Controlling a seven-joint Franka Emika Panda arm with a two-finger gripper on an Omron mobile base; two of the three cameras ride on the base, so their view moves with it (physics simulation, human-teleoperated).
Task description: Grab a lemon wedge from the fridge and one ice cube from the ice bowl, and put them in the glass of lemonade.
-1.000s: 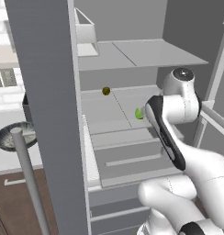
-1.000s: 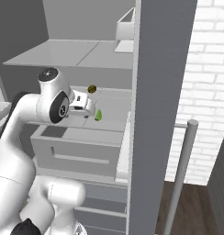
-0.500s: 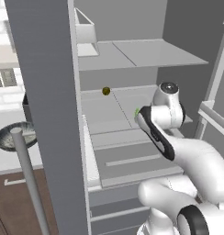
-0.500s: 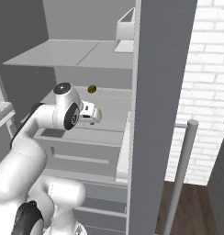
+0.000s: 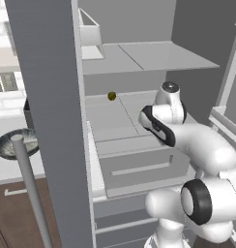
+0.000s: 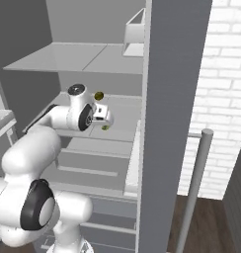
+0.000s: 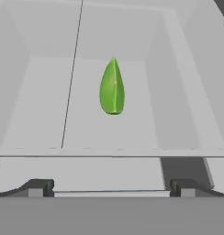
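I see my claw (image 7: 112, 187) spread wide with nothing in it, inside the fridge (image 6: 172, 99). The wedge (image 7: 112, 87) lies on the fridge shelf (image 7: 40, 105), just ahead of it.

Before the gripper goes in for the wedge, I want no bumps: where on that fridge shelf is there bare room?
Bare shelf lies on both sides of the lemon wedge, out to the fridge walls. A small dark round thing sits farther back on the left. The open gripper faces the wedge, apart.

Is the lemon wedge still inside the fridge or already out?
Inside: the lemon wedge lies on a fridge shelf, ahead of the open gripper.
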